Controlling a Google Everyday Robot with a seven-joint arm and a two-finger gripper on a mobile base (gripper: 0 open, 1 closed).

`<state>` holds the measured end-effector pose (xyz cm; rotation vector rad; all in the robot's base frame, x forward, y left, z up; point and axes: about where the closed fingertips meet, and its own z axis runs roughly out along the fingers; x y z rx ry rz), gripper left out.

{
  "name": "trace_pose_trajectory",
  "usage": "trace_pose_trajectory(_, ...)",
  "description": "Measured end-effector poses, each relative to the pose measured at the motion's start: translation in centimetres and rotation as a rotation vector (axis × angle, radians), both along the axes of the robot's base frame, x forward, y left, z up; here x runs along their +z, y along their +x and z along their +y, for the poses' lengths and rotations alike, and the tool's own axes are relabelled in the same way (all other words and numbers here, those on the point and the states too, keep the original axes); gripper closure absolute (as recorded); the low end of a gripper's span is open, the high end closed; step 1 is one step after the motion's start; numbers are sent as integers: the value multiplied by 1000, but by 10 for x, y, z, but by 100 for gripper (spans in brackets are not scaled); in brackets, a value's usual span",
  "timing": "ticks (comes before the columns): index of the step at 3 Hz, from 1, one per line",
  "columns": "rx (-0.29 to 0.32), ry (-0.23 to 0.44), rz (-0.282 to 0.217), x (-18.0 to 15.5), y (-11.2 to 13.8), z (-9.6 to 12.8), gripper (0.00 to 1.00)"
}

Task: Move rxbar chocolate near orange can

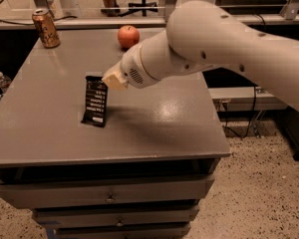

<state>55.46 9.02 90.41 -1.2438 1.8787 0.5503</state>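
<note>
grey tabletop point(179, 126), speckled floor point(261, 193); pincer point(114, 78) holding rxbar chocolate point(95, 104) by its top; orange can point(45, 28) apart.

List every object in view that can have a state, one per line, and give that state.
rxbar chocolate: held by its top end in the gripper
orange can: upright, table's back left corner
apple: resting near the table's back edge
gripper: at the bar's top end
drawers: shut

red apple point(128, 36) at the back of the grey table point(164, 128), drawers point(139, 190) underneath, gripper point(114, 78) over the table's middle
</note>
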Motion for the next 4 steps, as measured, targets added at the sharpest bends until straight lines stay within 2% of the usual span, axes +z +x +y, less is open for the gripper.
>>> trace_pose_trajectory(1,28,-21,-20,-1,41,5,100)
trace_pose_trajectory(2,40,-14,-42,2,87,21,100)
trace_pose_trajectory(4,1,11,-77,0,159,71,100)
